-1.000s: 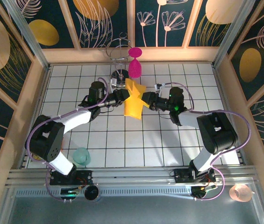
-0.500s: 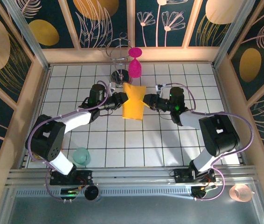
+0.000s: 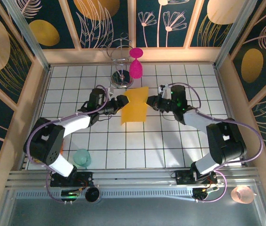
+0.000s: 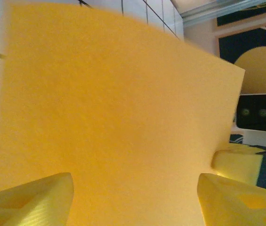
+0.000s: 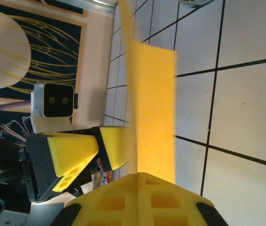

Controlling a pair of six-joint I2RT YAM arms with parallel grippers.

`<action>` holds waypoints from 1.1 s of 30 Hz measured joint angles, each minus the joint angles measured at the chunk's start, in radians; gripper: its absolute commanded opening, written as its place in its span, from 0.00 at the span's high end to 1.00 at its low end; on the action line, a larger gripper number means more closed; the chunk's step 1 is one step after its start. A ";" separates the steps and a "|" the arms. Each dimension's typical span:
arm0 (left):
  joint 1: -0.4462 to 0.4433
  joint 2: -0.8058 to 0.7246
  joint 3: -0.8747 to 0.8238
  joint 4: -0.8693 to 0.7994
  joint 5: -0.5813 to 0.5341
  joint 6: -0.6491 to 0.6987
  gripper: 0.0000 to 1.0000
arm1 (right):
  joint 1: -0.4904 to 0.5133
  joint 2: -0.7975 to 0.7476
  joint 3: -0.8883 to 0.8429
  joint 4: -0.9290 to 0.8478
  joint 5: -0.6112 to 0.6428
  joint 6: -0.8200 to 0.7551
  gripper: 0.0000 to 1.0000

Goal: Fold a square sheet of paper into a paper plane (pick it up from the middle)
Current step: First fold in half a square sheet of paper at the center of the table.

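Risk: square sheet of paper hangs off my right gripper, clamped on its edge; left gripper spread apart. Sheet could droop, slip.

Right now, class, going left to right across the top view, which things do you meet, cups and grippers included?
Teal cup → left gripper → paper → right gripper → peach cup. The goblet and its stand overlap the paper's span, so they are left out.
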 measured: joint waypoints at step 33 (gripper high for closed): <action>0.036 -0.103 -0.149 -0.094 -0.094 0.113 0.21 | 0.101 0.300 0.161 -0.039 0.050 0.111 1.00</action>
